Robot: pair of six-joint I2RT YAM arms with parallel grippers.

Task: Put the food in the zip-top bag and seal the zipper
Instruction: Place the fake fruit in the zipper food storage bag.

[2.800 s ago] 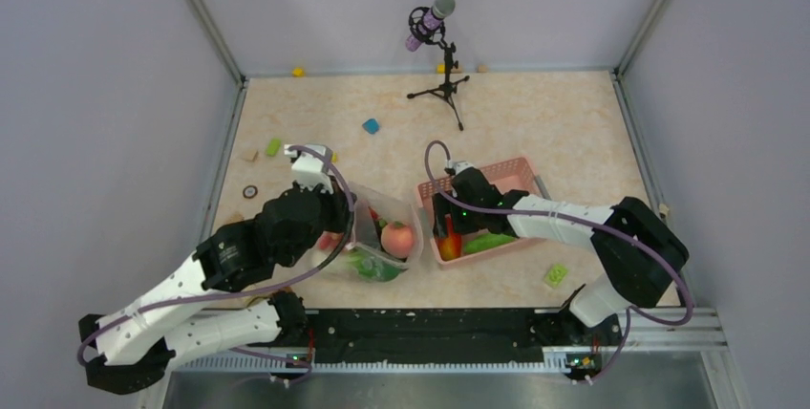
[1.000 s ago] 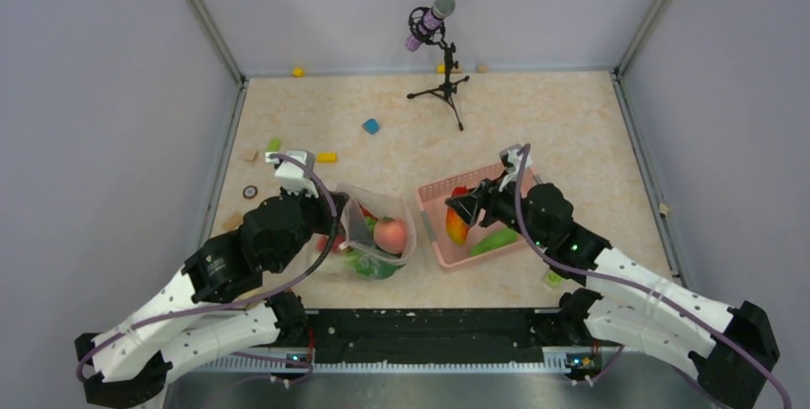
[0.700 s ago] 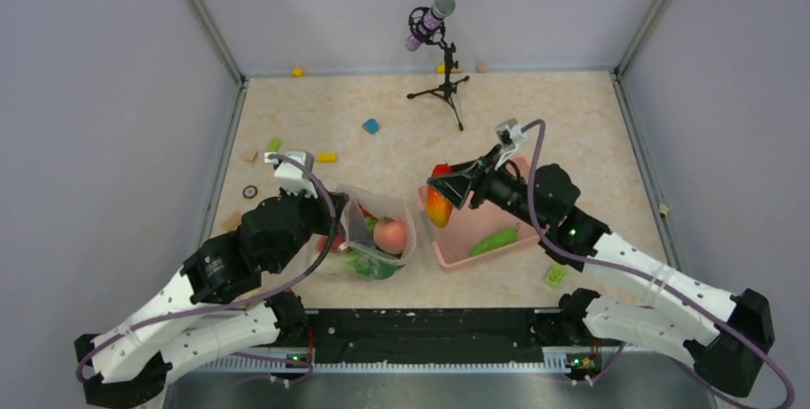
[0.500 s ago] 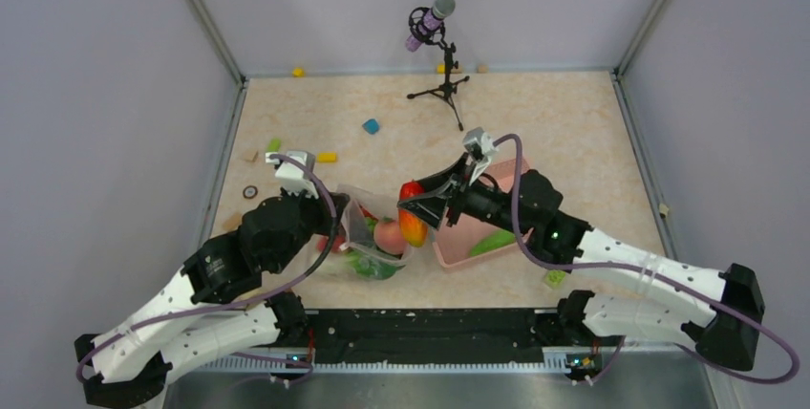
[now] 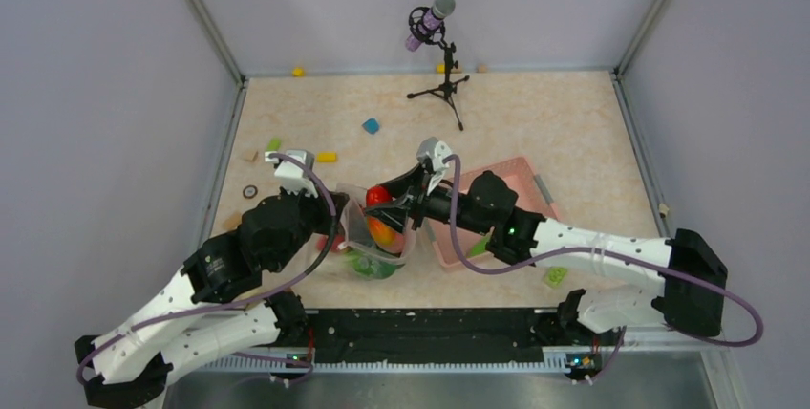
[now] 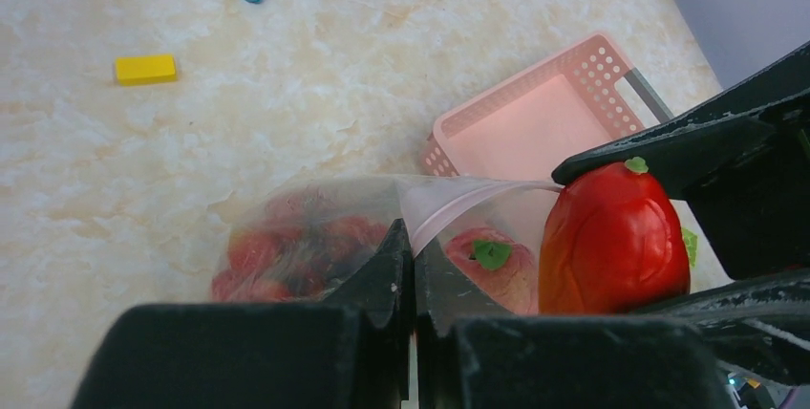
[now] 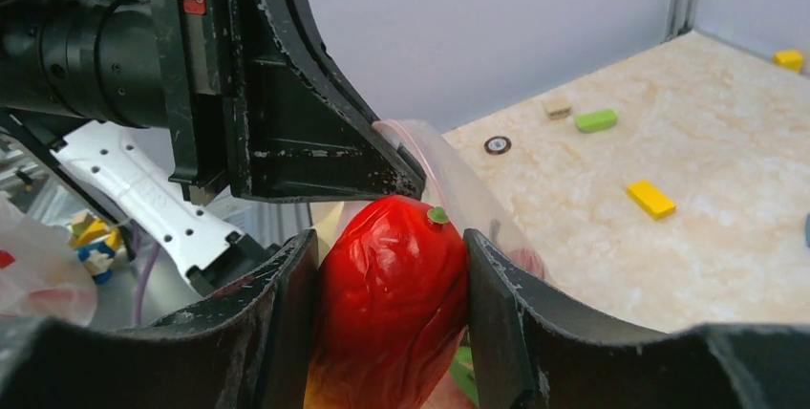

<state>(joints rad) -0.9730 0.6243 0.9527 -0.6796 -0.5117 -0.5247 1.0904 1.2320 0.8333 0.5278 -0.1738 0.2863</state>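
Pink slatted basket (image 5: 531, 189) right of centre on beige marbled tabletop (image 5: 554, 113). Microphone (image 5: 432, 19) on black tripod (image 5: 445, 84) near far wall. Loose at left: blue block (image 5: 371, 126), yellow block (image 5: 327, 157), green block (image 5: 273, 144), tan block (image 5: 251, 155), dark ring (image 5: 250, 192).

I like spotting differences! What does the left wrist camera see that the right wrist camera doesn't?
Only the left wrist view shows the pink basket. Only the right wrist view shows the green block and the tan block. Both show the mango clamped in the right gripper at the mouth of the zip-top bag, the left gripper pinching the bag's edge, and the yellow block.
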